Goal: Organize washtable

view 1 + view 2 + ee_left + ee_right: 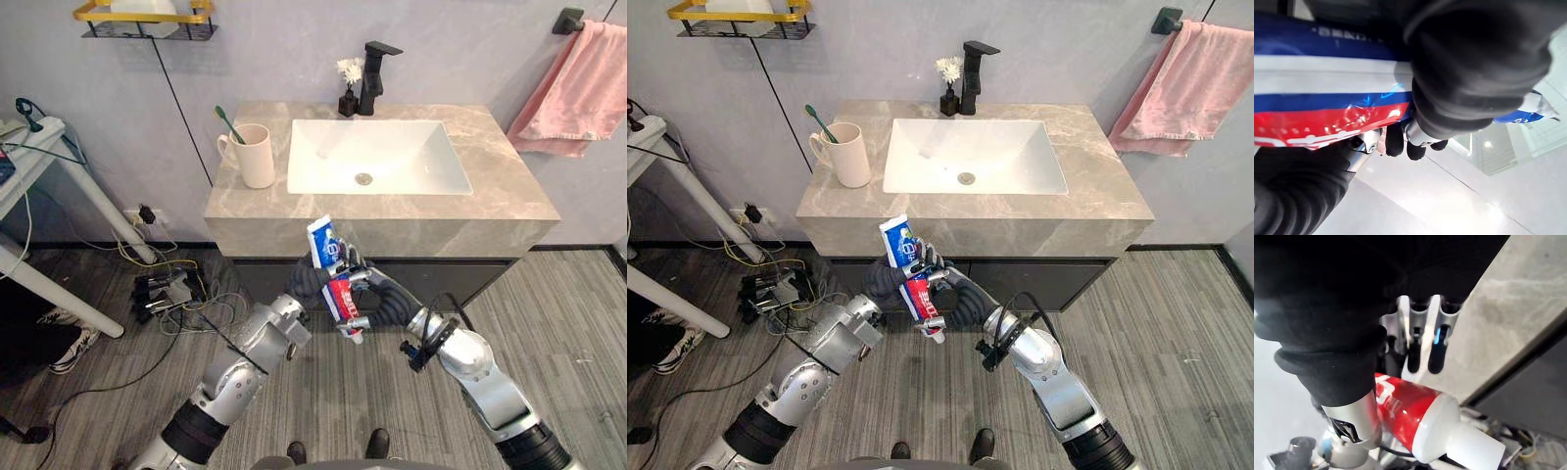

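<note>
Both hands meet low in front of the washtable, below the front edge of its marble surface (495, 191). The left hand (308, 282) and right hand (378, 300) each have fingers curled round a blue, white and red toothpaste tube (323, 243), cap pointing down. It is not yet put away. A mug (258, 155) holding a green toothbrush (229, 122) stands left of the basin (377, 157), probably the tube's destination.

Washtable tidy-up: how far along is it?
Done: green toothbrush stands in the cream mug on the marble counter. In hand: the left hand and right hand both clasp a red, white and blue toothpaste tube in front of the counter. Left: probably putting it up by the mug.
</note>
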Motion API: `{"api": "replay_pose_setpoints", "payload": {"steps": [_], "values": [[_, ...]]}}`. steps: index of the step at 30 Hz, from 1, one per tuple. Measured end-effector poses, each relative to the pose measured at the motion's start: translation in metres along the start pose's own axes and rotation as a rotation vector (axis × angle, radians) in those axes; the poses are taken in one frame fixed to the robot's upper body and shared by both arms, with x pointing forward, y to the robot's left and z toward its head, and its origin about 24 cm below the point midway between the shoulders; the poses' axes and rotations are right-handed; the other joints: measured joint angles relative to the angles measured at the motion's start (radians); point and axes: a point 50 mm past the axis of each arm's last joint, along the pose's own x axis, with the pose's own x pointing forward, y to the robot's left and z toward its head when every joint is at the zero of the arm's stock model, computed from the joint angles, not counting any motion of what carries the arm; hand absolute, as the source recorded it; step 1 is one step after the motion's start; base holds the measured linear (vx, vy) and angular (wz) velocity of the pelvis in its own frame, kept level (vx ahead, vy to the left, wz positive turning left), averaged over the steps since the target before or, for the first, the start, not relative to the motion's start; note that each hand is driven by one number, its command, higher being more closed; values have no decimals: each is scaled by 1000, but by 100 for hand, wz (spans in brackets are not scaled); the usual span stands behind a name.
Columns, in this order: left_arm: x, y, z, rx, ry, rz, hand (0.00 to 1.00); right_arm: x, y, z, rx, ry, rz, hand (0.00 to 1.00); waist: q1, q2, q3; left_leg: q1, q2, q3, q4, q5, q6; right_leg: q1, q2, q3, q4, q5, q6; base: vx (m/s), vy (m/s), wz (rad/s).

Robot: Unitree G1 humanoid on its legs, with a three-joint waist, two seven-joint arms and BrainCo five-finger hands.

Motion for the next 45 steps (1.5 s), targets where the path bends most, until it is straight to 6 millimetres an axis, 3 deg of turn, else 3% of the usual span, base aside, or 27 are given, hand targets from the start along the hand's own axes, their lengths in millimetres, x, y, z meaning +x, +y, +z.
{"api": "replay_pose_setpoints", "payload": {"steps": [3, 5, 9, 12, 15, 22, 26, 29, 33, 38, 43, 45], "values": [[7, 12, 20, 106, -30, 25, 100, -8, 2, -6, 67, 15, -24, 0, -1, 3, -2, 2, 1, 12, 0, 0, 0, -3, 6, 5, 0, 4, -1, -32, 10, -12], [20, 31, 48, 197, -81, 81, 100, -14, 21, -13, 156, 35, 27, 0, 0, 3, -2, 2, 3, 22, 0, 0, 0, -9, 8, 15, 0, 8, -5, -35, 14, -17], [35, 36, 67, 300, -81, 72, 100, -16, 26, -17, 223, 37, -7, 0, -8, 2, -3, 3, 4, 36, 1, -2, 1, -15, 10, 31, 0, 11, -6, -13, 13, -12], [47, 50, 106, 375, -175, 160, 100, -29, 51, -31, 270, 135, 108, 0, -7, 2, -3, 3, 7, 42, 0, -2, 0, -20, 15, 37, 0, 12, -7, 4, 4, -6], [50, 52, 132, 464, -237, 182, 100, -35, 59, -35, 282, 174, 127, 0, -8, 2, -3, 3, 8, 50, -1, -5, -2, -27, 17, 51, 0, 13, -8, 18, 10, -11], [65, 63, 154, 572, -246, 281, 100, -30, 52, -33, 291, 149, 43, 0, -31, -2, -3, 0, 4, 58, -2, -5, -1, -33, 14, 59, 0, 18, -6, -3, 18, -3], [77, 49, 182, 658, -315, 278, 100, -35, 58, -36, 331, 164, 17, 0, -39, -21, 2, -19, 5, 68, 1, -6, 0, -56, 15, 70, 0, 23, -8, -10, 14, -9], [87, 29, 223, 787, -430, 284, 100, -39, 64, -37, 369, 174, -6, 0, -60, -50, 8, -49, 9, 77, 11, -6, -1, -87, 12, 84, 0, 30, -13, -4, 13, -8], [95, 6, 263, 870, -559, 304, 100, -41, 68, -38, 424, 174, -60, 0, -64, -94, 31, -85, 18, 83, 38, -13, -6, -115, 17, 97, 0, 37, -21, -3, 1, -7], [91, -1, 294, 918, -632, 360, 100, -43, 68, -38, 470, 165, -81, 0, -66, -118, 57, -106, 22, 87, 72, -31, -3, -123, 17, 105, 0, 42, -19, 0, 0, 0], [85, -24, 339, 992, -739, 402, 100, -43, 72, -40, 508, 165, -97, 0, -71, -139, 84, -145, 28, 89, 116, -48, 3, -141, 17, 107, 0, 51, -18, -3, 6, -1], [83, -29, 348, 998, -761, 415, 100, -43, 73, -42, 516, 172, -98, 0, -73, -146, 89, -148, 29, 89, 121, -50, 3, -142, 17, 107, -1, 51, -18, 0, 0, 0]]}}
